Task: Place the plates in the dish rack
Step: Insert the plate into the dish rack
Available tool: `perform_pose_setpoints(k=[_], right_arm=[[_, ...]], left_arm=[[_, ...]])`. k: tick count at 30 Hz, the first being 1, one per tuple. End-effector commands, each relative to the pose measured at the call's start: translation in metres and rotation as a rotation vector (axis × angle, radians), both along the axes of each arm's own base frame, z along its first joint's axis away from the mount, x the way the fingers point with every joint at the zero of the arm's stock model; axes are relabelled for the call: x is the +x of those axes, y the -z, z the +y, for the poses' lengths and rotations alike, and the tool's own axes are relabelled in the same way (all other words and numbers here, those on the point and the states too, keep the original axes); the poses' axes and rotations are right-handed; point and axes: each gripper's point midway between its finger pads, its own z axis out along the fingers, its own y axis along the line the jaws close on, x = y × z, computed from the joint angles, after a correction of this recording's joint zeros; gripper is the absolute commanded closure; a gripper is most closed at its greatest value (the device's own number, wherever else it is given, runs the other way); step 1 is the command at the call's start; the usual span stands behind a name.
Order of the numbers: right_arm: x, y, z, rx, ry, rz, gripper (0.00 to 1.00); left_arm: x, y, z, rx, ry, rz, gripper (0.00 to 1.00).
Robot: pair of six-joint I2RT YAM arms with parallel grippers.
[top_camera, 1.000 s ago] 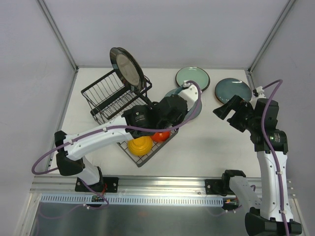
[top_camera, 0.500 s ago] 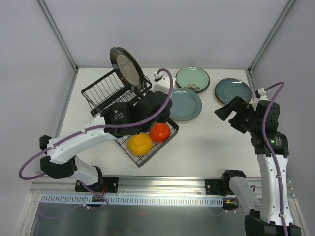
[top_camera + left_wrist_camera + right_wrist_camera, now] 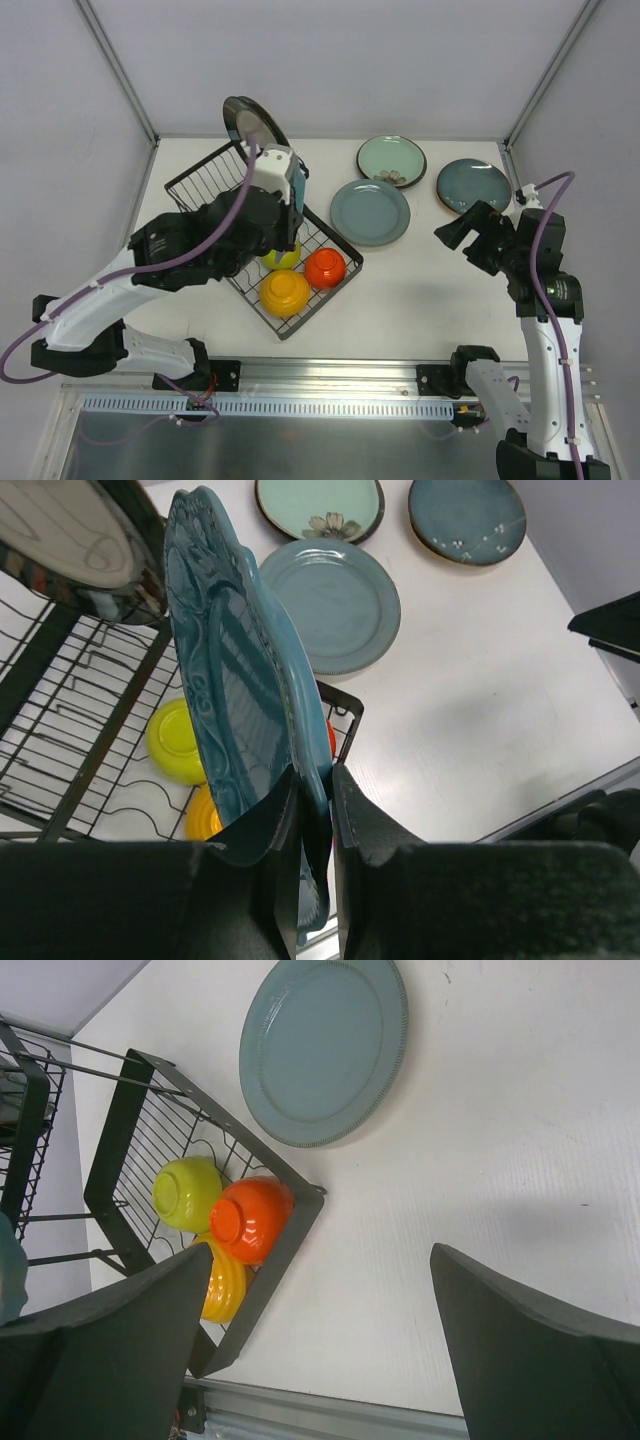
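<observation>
My left gripper [image 3: 315, 790] is shut on the rim of a scalloped teal plate [image 3: 235, 680]. It holds the plate on edge over the black wire dish rack [image 3: 215, 195]. A dark plate [image 3: 250, 130] with a tan underside stands in the rack's raised slots. Three more plates lie flat on the table: grey-blue [image 3: 370, 212], mint green [image 3: 391, 160] and dark teal [image 3: 473, 185]. My right gripper [image 3: 462, 228] hangs open above the table near the dark teal plate, with nothing between its fingers [image 3: 120, 1330].
The rack's lower basket tray [image 3: 140, 1100] holds a yellow-green bowl [image 3: 280, 258], an orange bowl [image 3: 325, 268] and a yellow bowl [image 3: 285, 293]. White walls close the table at the back and both sides.
My left arm has swung left from beside the grey-blue plate to above the rack, carrying the scalloped teal plate and turning it on edge. The right arm has barely moved.
</observation>
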Motion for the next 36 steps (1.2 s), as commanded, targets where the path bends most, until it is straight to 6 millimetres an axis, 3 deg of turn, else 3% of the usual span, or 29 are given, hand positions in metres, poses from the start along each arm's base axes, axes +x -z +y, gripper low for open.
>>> perform_pose_setpoints(k=[1,11,15,22,28,29,30,33,36], right_arm=[[-0.002,-0.007,0.002,0.013,0.0,-0.025,0.05],[-0.002,-0.007,0.002,0.015,0.001,-0.023,0.05],[-0.001,-0.007,0.003,0.018,-0.001,-0.024,0.05],[-0.003,-0.008,0.003,0.015,-0.006,-0.024,0.05],[-0.005,-0.007,0.002,0.003,-0.008,-0.025,0.05],[-0.005,-0.007,0.002,0.004,-0.008,-0.023,0.05],[-0.005,-0.007,0.003,0.005,-0.013,-0.025,0.05],[-0.004,-0.006,0.003,0.007,-0.017,-0.021,0.05],[-0.004,-0.004,0.003,0.005,-0.016,-0.017,0.05]], left_arm=[[0.003,-0.052,0.031,-0.178,-0.087,-0.097,1.0],[0.004,-0.077,0.062,-0.246,-0.165,-0.152,1.0],[0.018,-0.089,0.077,-0.217,-0.29,-0.216,1.0],[0.053,-0.106,0.073,-0.245,-0.374,-0.275,1.0],[0.071,-0.129,0.1,-0.343,-0.515,-0.391,1.0],[0.075,-0.121,0.098,-0.333,-0.528,-0.399,1.0],[0.077,-0.135,0.108,-0.405,-0.558,-0.435,1.0],[0.088,-0.14,0.119,-0.444,-0.618,-0.464,1.0],[0.098,-0.143,0.121,-0.485,-0.643,-0.476,1.0]])
